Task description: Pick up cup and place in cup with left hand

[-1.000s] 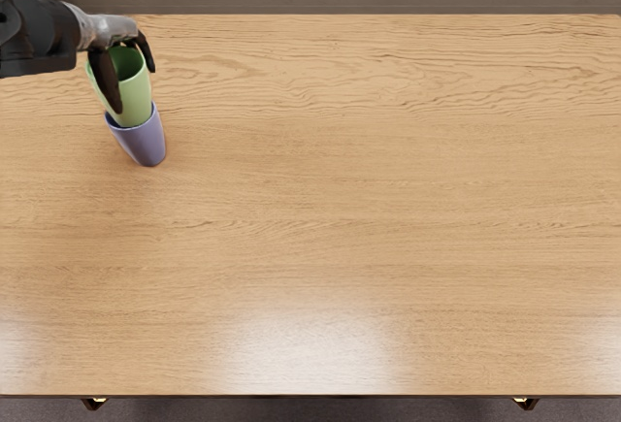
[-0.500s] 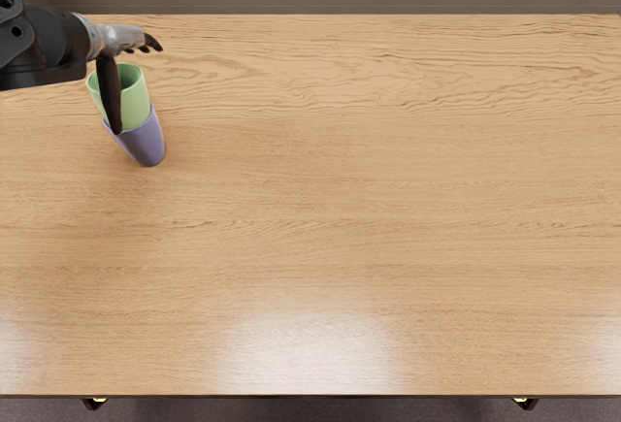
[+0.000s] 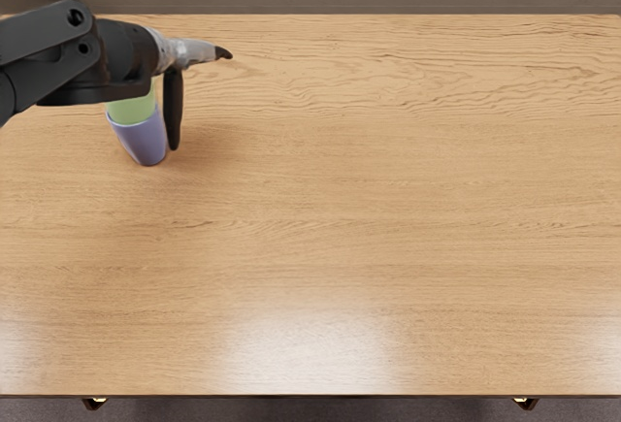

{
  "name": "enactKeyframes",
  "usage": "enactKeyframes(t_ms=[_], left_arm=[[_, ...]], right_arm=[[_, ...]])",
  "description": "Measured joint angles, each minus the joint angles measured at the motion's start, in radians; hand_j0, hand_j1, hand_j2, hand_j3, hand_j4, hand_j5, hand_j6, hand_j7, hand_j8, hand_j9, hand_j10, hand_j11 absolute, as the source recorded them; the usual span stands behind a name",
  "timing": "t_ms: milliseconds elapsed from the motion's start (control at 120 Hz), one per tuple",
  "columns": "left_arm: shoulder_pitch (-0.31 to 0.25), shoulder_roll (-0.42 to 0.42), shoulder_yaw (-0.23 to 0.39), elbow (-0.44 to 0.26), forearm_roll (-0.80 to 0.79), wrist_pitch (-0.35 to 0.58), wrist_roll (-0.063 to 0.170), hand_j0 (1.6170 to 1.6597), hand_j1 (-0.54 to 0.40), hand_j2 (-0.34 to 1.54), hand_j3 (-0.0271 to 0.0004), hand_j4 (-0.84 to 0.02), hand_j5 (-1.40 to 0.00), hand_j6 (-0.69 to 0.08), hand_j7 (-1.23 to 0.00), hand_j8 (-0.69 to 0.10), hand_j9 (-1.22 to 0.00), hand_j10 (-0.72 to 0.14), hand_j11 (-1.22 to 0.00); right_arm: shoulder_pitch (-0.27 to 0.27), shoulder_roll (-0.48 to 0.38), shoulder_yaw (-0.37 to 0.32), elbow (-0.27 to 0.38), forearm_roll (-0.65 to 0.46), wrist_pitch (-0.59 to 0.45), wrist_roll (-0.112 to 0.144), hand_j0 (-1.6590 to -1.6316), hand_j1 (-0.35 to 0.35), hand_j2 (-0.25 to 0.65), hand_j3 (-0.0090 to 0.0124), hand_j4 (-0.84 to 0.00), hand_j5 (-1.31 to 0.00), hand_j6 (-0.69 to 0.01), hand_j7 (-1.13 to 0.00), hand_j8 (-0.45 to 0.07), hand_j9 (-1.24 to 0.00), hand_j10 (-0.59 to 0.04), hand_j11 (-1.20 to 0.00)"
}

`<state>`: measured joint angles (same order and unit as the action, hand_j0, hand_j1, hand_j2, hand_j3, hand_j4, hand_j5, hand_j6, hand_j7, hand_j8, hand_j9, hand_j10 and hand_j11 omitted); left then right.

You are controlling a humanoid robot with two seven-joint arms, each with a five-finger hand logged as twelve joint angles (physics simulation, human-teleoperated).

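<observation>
So my green cup sits in the purple cup, 10 o'clock on the counter. Purple's holding it up, I reckon, so my left hand is empty, relaxed, at their 1 o'clock.

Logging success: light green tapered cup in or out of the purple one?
In. The green tapered cup rises from inside the purple tapered cup, whose rim crosses in front of it.
</observation>
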<state>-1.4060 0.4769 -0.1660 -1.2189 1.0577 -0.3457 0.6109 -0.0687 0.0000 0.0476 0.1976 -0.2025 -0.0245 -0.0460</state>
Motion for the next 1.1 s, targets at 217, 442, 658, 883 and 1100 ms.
enactKeyframes(t_ms=[217, 442, 658, 883, 1100], left_arm=[[0.013, 0.023, -0.021, -0.145, -0.083, -0.007, 0.0, 1.658, 0.348, 0.0, 0.0, -0.005, 0.0, -0.006, 0.0, -0.005, 0.0, -0.005, 0.0], [0.153, 0.155, -0.084, -0.311, -0.291, -0.132, 0.0, 1.6581, 0.349, 0.0, 0.0, -0.003, 0.0, -0.004, 0.0, -0.004, 0.0, -0.003, 0.0], [0.3, 0.333, -0.278, -0.363, -0.481, -0.248, 0.0, 1.6581, 0.349, 0.0, 0.0, -0.003, 0.0, -0.004, 0.0, -0.003, 0.0, -0.002, 0.0], [0.426, 0.559, -0.351, -0.364, -0.714, -0.264, 0.0, 1.6581, 0.349, 0.0, 0.0, -0.003, 0.0, -0.004, 0.0, -0.003, 0.0, -0.002, 0.0], [0.488, 0.582, -0.361, -0.32, -0.822, -0.266, 0.0, 1.658, 0.349, 0.0, 0.0, -0.004, 0.0, -0.004, 0.0, -0.004, 0.0, -0.003, 0.0]], right_arm=[[0.0, 0.0, 0.0, 0.0, 0.0, 0.0, 0.0, -1.6581, -0.32, -0.005, 0.0, -0.024, -0.03, -0.024, -0.03, -0.024, -0.03, -0.024, -0.03], [0.002, 0.0, 0.0, 0.0, 0.0, 0.0, -0.001, -1.6581, -0.32, -0.005, 0.0, -0.024, -0.03, -0.024, -0.03, -0.024, -0.03, -0.024, -0.03], [0.004, 0.0, 0.0, 0.0, 0.0, 0.0, -0.003, -1.6581, -0.32, -0.005, 0.0, -0.024, -0.03, -0.024, -0.03, -0.024, -0.03, -0.024, -0.03], [0.004, 0.0, 0.001, 0.0, 0.0, 0.0, -0.006, -1.6581, -0.32, -0.005, 0.0, -0.024, -0.03, -0.024, -0.03, -0.024, -0.03, -0.024, -0.03], [0.007, 0.0, 0.002, 0.0, 0.0, 0.0, -0.006, -1.6581, -0.32, -0.005, 0.0, -0.024, -0.03, -0.024, -0.03, -0.024, -0.03, -0.024, -0.03]])
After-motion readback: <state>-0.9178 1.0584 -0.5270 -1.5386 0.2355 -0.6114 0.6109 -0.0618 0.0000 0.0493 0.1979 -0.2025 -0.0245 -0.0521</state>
